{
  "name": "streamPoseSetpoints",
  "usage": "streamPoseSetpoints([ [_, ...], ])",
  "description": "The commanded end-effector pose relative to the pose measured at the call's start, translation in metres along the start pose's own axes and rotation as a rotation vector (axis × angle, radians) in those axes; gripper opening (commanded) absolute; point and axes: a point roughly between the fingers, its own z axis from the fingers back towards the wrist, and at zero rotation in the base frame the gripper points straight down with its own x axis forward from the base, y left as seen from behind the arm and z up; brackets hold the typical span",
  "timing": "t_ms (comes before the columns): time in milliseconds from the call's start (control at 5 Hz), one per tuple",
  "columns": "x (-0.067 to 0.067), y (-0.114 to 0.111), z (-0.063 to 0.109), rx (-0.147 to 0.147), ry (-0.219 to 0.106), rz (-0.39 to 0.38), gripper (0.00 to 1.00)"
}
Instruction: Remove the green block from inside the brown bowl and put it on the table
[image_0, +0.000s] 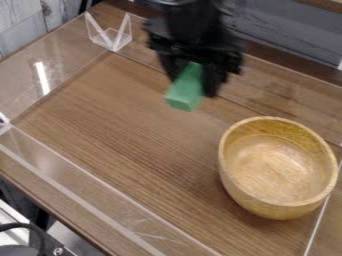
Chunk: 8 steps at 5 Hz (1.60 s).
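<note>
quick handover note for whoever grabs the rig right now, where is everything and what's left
Gripper: shut on the green block, holding it above the table, left of the bowl in the picture; gripper and block look blurred.
Brown bowl: on the right of the table, nothing visible inside it.
Done: block is out of the bowl.
Left: lower the block onto the table, which is bare beneath and to the left of it, then release and back off.

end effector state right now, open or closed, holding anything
End effector: closed on the green block, holding it above the table, left of the bowl in the view
</note>
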Motion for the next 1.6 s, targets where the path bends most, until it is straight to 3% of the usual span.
streamPoseSetpoints([
  [0, 0.001, 0.047, 0.011, 0.005, -0.066, -0.027, 0.0],
  [200, 0.004, 0.079, 0.004, 0.015, -0.088, -0.039, 0.0],
  [600, 0.013, 0.106, -0.031, 0.057, -0.106, -0.043, 0.0],
  [1400, 0.012, 0.111, -0.077, 0.074, -0.069, -0.063, 0.0],
])
